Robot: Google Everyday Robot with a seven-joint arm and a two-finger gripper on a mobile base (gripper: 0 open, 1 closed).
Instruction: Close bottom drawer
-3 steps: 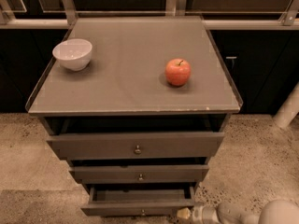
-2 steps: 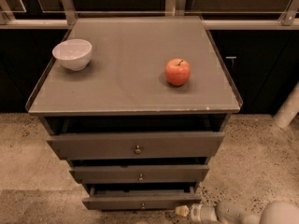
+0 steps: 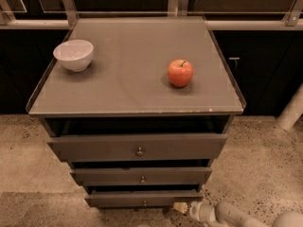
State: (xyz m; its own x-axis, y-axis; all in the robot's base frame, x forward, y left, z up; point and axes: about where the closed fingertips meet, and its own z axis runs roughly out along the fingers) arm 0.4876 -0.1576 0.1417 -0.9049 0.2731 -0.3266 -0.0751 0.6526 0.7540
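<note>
- My gripper (image 3: pixel 180 207): low in the view at the bottom edge, a little right of centre. The tip is small, blunt and cream-coloured.
- Wrist section (image 3: pixel 202 212) behind it: a short pale grey-white cylinder with a darker ring seam.
- Arm (image 3: pixel 233 216): a smooth, rounded, matte off-white tube.
- Housing (image 3: pixel 289 220) in the corner: broader, pale and domed, cut off by the frame.
</note>
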